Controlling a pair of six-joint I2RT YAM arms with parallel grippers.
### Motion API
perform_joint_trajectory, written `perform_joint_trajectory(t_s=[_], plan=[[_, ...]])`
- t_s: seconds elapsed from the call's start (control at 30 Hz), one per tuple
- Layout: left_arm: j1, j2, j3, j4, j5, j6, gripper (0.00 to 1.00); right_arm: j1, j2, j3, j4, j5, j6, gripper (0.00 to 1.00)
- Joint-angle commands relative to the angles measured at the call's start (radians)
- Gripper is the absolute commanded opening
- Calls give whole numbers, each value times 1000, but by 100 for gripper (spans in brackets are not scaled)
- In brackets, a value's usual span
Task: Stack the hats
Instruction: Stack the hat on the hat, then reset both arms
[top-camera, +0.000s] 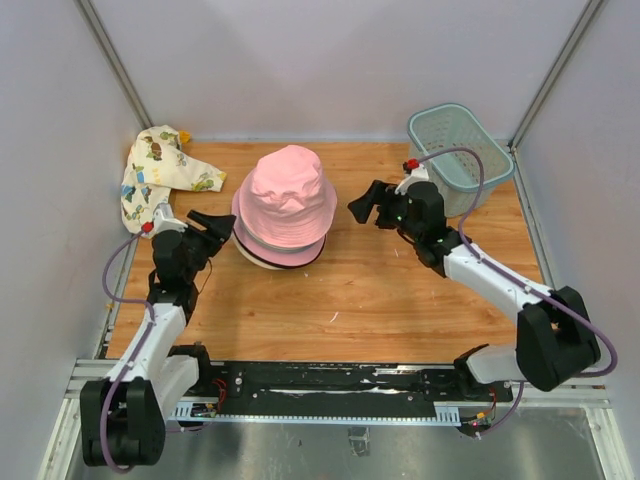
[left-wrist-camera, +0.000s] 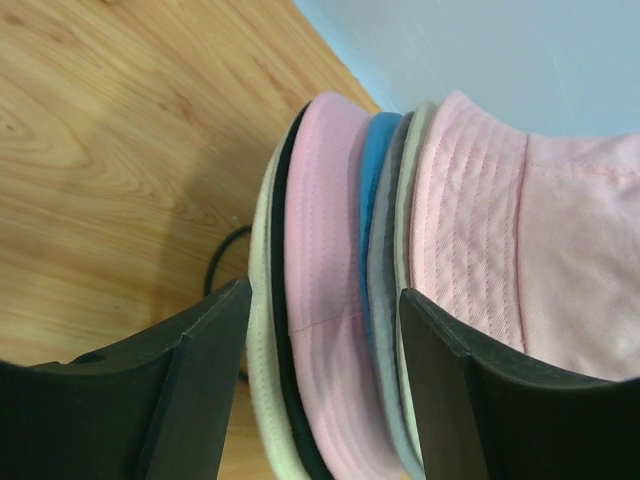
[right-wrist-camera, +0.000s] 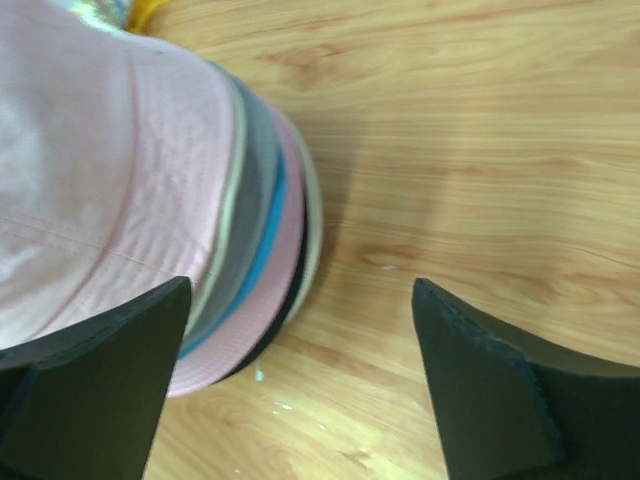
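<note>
Several soft bucket hats (top-camera: 285, 245) sit nested in one pile near the middle of the wooden table (top-camera: 380, 290), with a pink hat (top-camera: 290, 190) on top. The left wrist view shows cream, black, pink, teal-blue (left-wrist-camera: 378, 190) and grey brim edges beneath it. The left gripper (top-camera: 222, 222) is just beside the pile's left edge with its jaws parted. The brim edges show in the gap, and we see nothing clamped. The right gripper (top-camera: 362, 200) hangs near the pile's right side with its jaws spread wide and empty, over bare wood. We judge the stacking close to done, though a printed fabric piece (top-camera: 160, 175), possibly one more hat, lies apart in the far-left corner. The main hazard is snagging. The brims are floppy and close to the left fingers, so any forward drift or closing could pinch an edge. A pull-back would then drag or peel the pile. A sideways sweep by either arm could tip the soft crowns. The slatted basket (top-camera: 460, 140) stands well apart from the pile.
</note>
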Motion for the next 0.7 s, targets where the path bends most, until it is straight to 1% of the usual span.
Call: perform_joint_trajectory(t_s=[0.0, 0.03, 0.1, 0.13, 0.17, 0.2, 0.23, 0.27, 0.33, 0.4, 0.47, 0.53, 0.67], plan=[[-6, -105, 39, -174, -147, 136, 66, 29, -91, 47, -268, 229, -230, 97], [-6, -128, 45, -201, -180, 157, 67, 38, -104, 52, -317, 295, -246, 100], [-6, -174, 47, -237, -247, 191, 68, 44, -116, 73, -410, 380, -273, 99], [-6, -195, 44, -248, -277, 200, 72, 49, -120, 78, -440, 425, -281, 99], [-6, -220, 40, -255, -301, 209, 79, 54, -126, 78, -466, 472, -283, 99], [-6, -234, 38, -259, -322, 222, 83, 58, -129, 74, -488, 521, -278, 99], [-6, -242, 39, -268, -342, 235, 87, 61, -135, 69, -507, 560, -269, 98], [-6, -248, 41, -277, -359, 248, 88, 62, -140, 67, -533, 622, -240, 98], [-6, -252, 44, -286, -384, 275, 90, 68, -152, 53, -569, 700, -228, 99], [-7, -260, 41, -290, -402, 302, 98, 78, -171, 30, -585, 779, -228, 99], [-18, -277, 28, -277, -411, 340, 100, 82, -194, 14, -614, 825, -232, 99], [-50, -315, 0, -236, -429, 377, 100, 83, -227, -4, -640, 839, -245, 98], [-121, -380, -58, -160, -489, 446, 100, 82, -321, -60, -597, 856, -271, 99]])
